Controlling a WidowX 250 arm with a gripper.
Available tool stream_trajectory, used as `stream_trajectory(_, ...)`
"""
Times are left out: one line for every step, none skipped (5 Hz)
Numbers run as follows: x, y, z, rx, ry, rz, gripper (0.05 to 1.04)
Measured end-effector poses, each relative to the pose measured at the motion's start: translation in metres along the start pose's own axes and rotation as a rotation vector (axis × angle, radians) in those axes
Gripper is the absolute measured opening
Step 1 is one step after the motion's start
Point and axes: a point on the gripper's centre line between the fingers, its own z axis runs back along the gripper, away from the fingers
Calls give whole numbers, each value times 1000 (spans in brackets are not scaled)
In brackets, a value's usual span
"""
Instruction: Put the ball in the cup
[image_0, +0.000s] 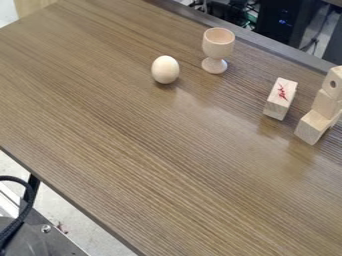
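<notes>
- Brown wood-grain table: we read the step in hand as the start, the pick-up, since everything the job needs lies on this surface with nothing placed; we cannot tell whether the gripper is wide or narrow, or whether it holds anything.
- Stack of pale wooden blocks at the right edge: it looks easy to topple; we want the arm's path kept well away from it.
- Pale wooden cup with a round bowl on a stem and foot: it stands upright near the far edge, mouth up; we judge the opening only modestly wider than the ball, so the release calls for careful centring, low over the rim; a knock on the bowl could tip it.
- Pale oblong wooden block with a red mark: it lies between cup and stack, apart from both; we have no use for it, and leave it be.
- Smooth cream egg-shaped ball: it rests on the table, left of the cup and apart from it; our next move calls for coming down over it with room on both sides, then closing gently about its middle; it may roll or slip if we pinch off-centre.
</notes>
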Motion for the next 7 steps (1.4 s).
stream_trajectory(-3, 3, -15, 14, 41, 4, 998)
stream_trajectory(-1, 21, -23, 22, 56, 70, 998)
stream_trajectory(4, 57, -29, 60, 51, 174, 998)
stream_trajectory(5, 74, -34, 84, 45, 220, 998)
stream_trajectory(9, 102, -35, 116, 30, 292, 998)
stream_trajectory(10, 127, -47, 144, 52, 358, 998)
stream_trajectory(7, 157, -50, 170, 74, 453, 998)
